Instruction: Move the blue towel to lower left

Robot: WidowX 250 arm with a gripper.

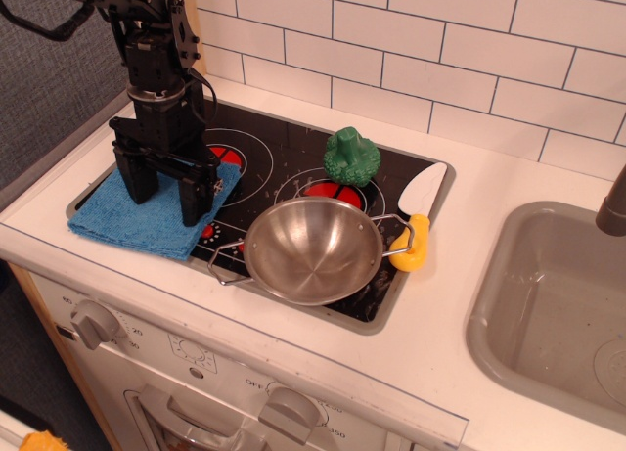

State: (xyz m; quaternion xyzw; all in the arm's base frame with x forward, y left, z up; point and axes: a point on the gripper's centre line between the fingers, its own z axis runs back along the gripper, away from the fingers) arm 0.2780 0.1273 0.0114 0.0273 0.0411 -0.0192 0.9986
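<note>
The blue towel (132, 221) lies flat at the front left corner of the black stovetop (284, 162), its left edge over the stove's rim. My black gripper (164, 192) stands upright on the towel, fingers spread apart, both tips pressing into the cloth. One finger (135, 180) is on the left, the other (195, 197) on the right. The towel's middle is hidden behind the gripper.
A steel bowl (313, 248) with wire handles sits just right of the towel. A green toy broccoli (351, 157) stands behind the bowl. A yellow-handled spatula (416, 221) lies at the stove's right edge. A grey sink (548, 304) is at the right, and stove knobs (93, 324) are below.
</note>
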